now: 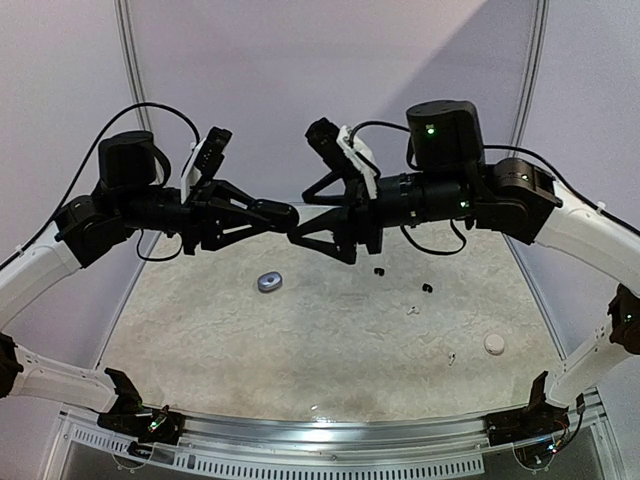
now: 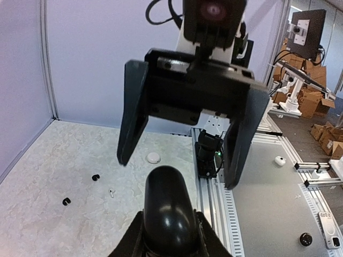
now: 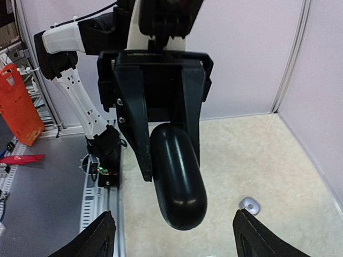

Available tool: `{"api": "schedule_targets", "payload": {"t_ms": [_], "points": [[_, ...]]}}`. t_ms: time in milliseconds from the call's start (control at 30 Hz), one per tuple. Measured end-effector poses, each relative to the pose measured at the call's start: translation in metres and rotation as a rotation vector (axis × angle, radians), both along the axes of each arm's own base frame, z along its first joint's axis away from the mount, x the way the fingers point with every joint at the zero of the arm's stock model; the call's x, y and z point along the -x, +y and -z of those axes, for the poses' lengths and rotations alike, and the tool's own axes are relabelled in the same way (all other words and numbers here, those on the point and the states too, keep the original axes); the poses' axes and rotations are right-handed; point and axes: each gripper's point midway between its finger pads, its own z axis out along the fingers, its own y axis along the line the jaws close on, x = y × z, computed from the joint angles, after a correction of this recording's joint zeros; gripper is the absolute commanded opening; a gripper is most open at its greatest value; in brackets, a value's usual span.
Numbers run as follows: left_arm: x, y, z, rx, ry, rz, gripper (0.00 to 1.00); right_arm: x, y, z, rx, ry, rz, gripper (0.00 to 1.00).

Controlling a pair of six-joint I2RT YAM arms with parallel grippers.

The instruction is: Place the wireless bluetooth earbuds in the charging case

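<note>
My left gripper (image 1: 275,214) is raised high over the table and shut on a glossy black pebble-shaped charging case (image 1: 285,213), closed, its free end pointing at my right gripper (image 1: 298,220). The right gripper is open, and the case's end (image 3: 179,182) sits about level with its fingertips, between them, untouched. The left wrist view shows the case (image 2: 165,209) with the right gripper's fingers (image 2: 133,112) spread beyond it. Two black earbuds (image 1: 378,270) (image 1: 428,288) and a white earbud (image 1: 412,310) lie on the table right of centre.
A silvery grey case (image 1: 270,282) lies left of centre on the marbled table (image 1: 330,350). A round white case (image 1: 495,343) lies at the right. A tiny pale object (image 1: 452,357) lies near it. A metal rail (image 1: 330,430) runs along the near edge.
</note>
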Motion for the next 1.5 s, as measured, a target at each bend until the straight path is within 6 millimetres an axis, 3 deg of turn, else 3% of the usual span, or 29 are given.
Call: {"api": "schedule_targets", "payload": {"t_ms": [167,267,367,600,1000,1033,1133,1167,1233,1400,1500], "points": [[0.004,0.001,0.000,0.002,-0.022,0.016,0.00,0.004,0.016,0.028,0.058,0.103,-0.045,0.62],[0.006,0.002,-0.001,0.005,-0.035,0.026,0.00,0.007,0.017,0.032,0.069,0.129,-0.057,0.58],[0.008,0.002,-0.002,0.007,-0.043,0.036,0.00,0.008,0.017,0.029,0.056,0.134,-0.063,0.52],[0.009,0.002,-0.001,0.006,-0.064,0.045,0.00,0.009,0.018,0.017,0.027,0.132,-0.070,0.51],[0.014,0.001,0.001,0.000,-0.061,0.067,0.00,0.010,0.021,0.010,0.010,0.132,-0.082,0.15],[0.014,0.001,0.001,0.000,-0.057,0.068,0.03,0.010,0.021,0.010,0.012,0.132,-0.084,0.13],[0.015,0.002,0.003,0.004,-0.043,0.068,0.51,0.012,0.021,0.011,0.016,0.134,-0.091,0.08],[0.015,0.002,0.005,0.006,-0.036,0.066,0.61,0.012,0.021,0.012,0.020,0.138,-0.092,0.06],[0.016,0.003,0.011,0.006,-0.028,0.062,0.67,0.012,0.020,0.013,0.023,0.141,-0.091,0.03],[0.017,0.006,0.036,-0.035,0.005,0.055,0.53,0.009,0.018,0.014,0.049,0.148,-0.067,0.00],[0.016,0.006,0.037,-0.036,0.008,0.051,0.44,0.007,0.018,0.008,0.057,0.148,-0.056,0.00]]}}
